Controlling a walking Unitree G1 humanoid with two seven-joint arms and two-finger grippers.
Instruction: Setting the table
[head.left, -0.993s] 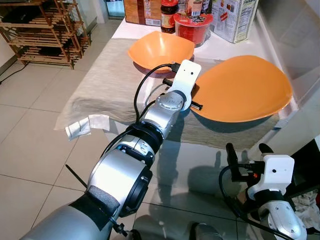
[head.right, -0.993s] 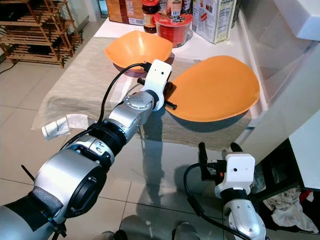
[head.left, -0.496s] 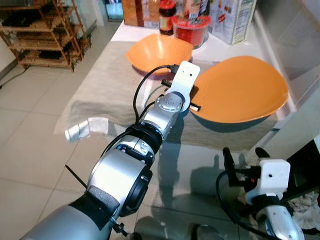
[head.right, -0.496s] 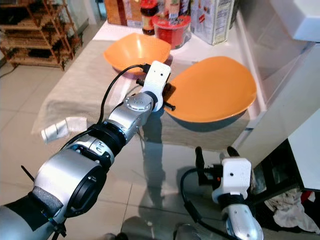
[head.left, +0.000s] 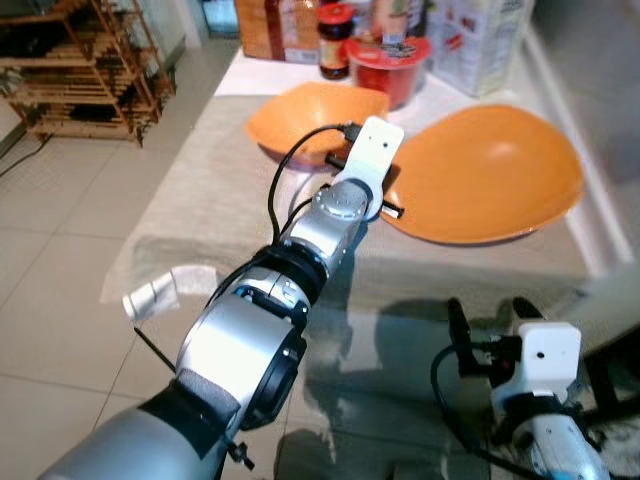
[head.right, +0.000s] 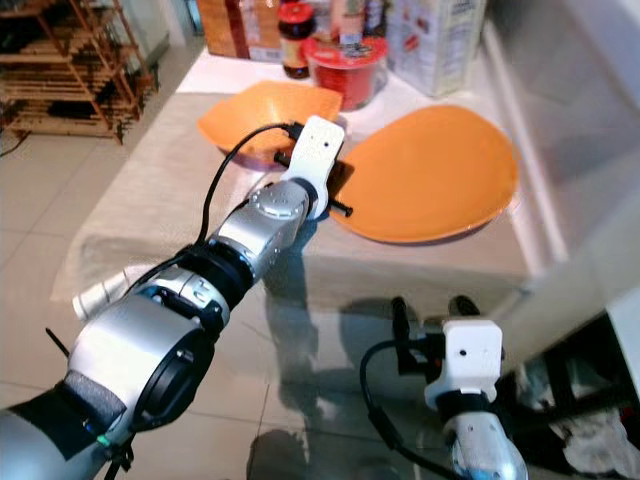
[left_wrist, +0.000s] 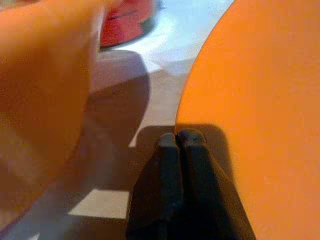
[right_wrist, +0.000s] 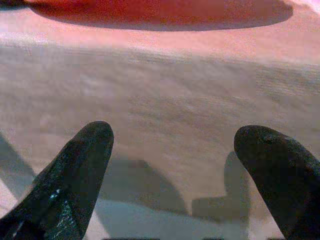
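Observation:
A large orange plate (head.left: 490, 170) lies tilted at the right of the cloth-covered table (head.left: 200, 190). My left arm reaches out to its left rim. In the left wrist view the left gripper (left_wrist: 181, 136) is shut, with the plate's thin rim (left_wrist: 250, 100) running in between the fingertips. An orange bowl (head.left: 300, 115) sits just left of that wrist, blurred and close in the left wrist view. My right gripper (head.left: 490, 315) hangs low in front of the table. Its fingers (right_wrist: 75, 165) stand wide open and face the cloth, with nothing between them.
At the back of the table stand a red lidded tub (head.left: 390, 60), a dark jar (head.left: 335, 45) and cartons (head.left: 480, 40). A wooden rack (head.left: 80, 60) is on the floor at far left. A white crumpled piece (head.left: 150, 295) hangs by the table's front left corner.
The whole view has shifted, so the camera moved. My left gripper stays on the plate's rim. The right gripper sits slightly lower in the picture.

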